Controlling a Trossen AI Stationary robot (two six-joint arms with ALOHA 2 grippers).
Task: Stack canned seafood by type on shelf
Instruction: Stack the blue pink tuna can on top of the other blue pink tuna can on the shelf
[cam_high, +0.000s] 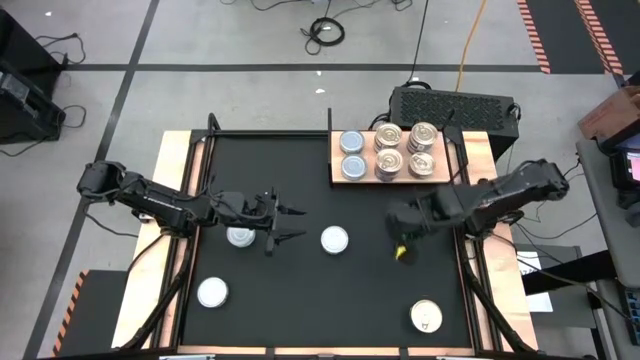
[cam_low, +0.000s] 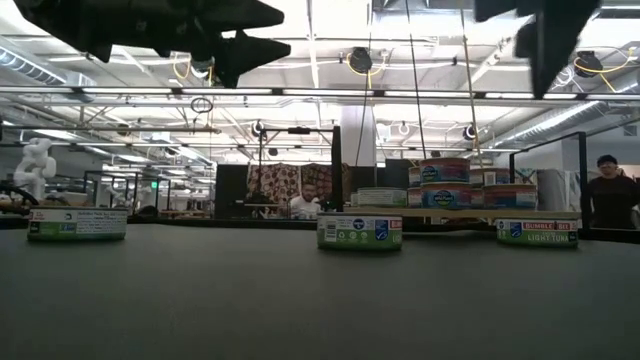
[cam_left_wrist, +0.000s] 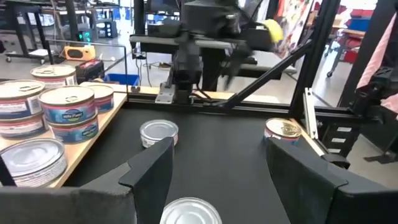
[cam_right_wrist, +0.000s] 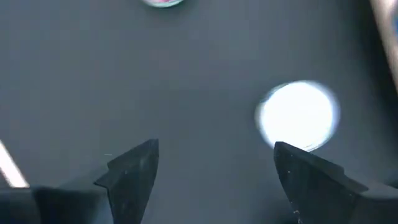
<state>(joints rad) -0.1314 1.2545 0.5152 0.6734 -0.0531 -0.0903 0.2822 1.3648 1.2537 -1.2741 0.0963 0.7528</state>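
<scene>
The wooden shelf (cam_high: 340, 178) lies at the mat's far right. It carries two silvery tins (cam_high: 352, 155) and several gold-topped tins (cam_high: 405, 150), some stacked two high (cam_left_wrist: 71, 113). Loose silvery tins rest flat on the black mat (cam_high: 240, 236) (cam_high: 334, 239) (cam_high: 212, 292), and a gold-topped tin (cam_high: 427, 316) sits near the front right. My left gripper (cam_high: 295, 224) (cam_left_wrist: 221, 165) hovers level and open above the mat, pointing right at the middle tin (cam_left_wrist: 191, 213). My right gripper (cam_high: 398, 228) (cam_right_wrist: 214, 162) points down, open, above the mat with a bright tin (cam_right_wrist: 298, 115) just beyond its fingers.
A black box (cam_high: 450, 103) stands behind the shelf. A metal frame (cam_high: 265, 133) runs along the mat's far edge and sides. In the left wrist view another silvery tin (cam_left_wrist: 158, 132) lies farther along the mat. Bare mat lies in the front middle (cam_high: 320, 310).
</scene>
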